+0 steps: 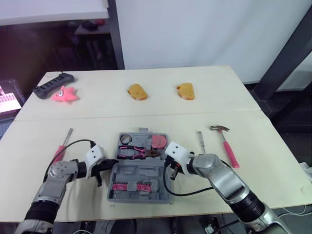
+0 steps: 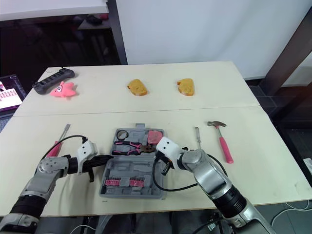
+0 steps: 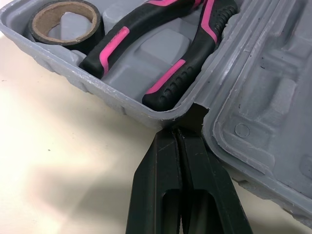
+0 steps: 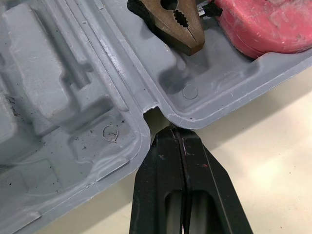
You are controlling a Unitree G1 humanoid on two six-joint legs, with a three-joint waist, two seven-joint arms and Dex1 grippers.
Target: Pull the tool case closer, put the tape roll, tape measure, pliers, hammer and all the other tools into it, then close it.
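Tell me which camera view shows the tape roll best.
The left wrist view: the tape roll sits close up in a corner of the case, cardboard core and black winding plain, beside the pliers handles. Both eye views show it as a small dark ring in the case's far left corner.

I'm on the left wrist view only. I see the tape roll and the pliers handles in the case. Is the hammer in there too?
Observer: No. The hammer lies on the table, to the right of the tool case.
Operator: Where's the right gripper?
Observer: The right gripper is shut, with its tip at the hinge notch on the case's right edge, opposite the left gripper.
Operator: Any other tools outside the case?
Observer: Two. A pink-handled screwdriver lies left of the case, and a slim metal tool lies between the case and the hammer.
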